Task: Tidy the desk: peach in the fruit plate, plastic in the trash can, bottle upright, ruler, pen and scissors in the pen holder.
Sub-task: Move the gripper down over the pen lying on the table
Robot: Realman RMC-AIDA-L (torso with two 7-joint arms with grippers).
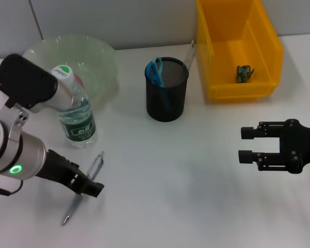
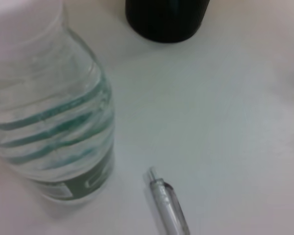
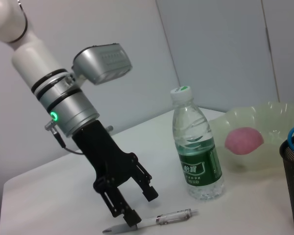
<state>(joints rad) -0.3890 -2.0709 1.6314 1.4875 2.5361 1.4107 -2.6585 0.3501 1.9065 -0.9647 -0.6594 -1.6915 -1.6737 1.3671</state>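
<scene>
Clear pen (image 1: 84,192) between spread left gripper (image 1: 88,186) fingers, upright bottle (image 1: 76,114) beside; right gripper (image 1: 249,144) spread.

On the counter (image 1: 196,181), the fruit plate (image 1: 98,54) sits far left with the bottle (image 1: 76,116) upright before it. The pen (image 1: 82,195) lies nearer. The pen holder (image 1: 167,90) stands centre, the trash can (image 1: 237,46) far right.

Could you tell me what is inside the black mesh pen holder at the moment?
The pen holder holds blue-handled scissors, and a ruler sticks up at its far rim. Their lower ends are hidden by the mesh wall. The pen lies on the table.
</scene>
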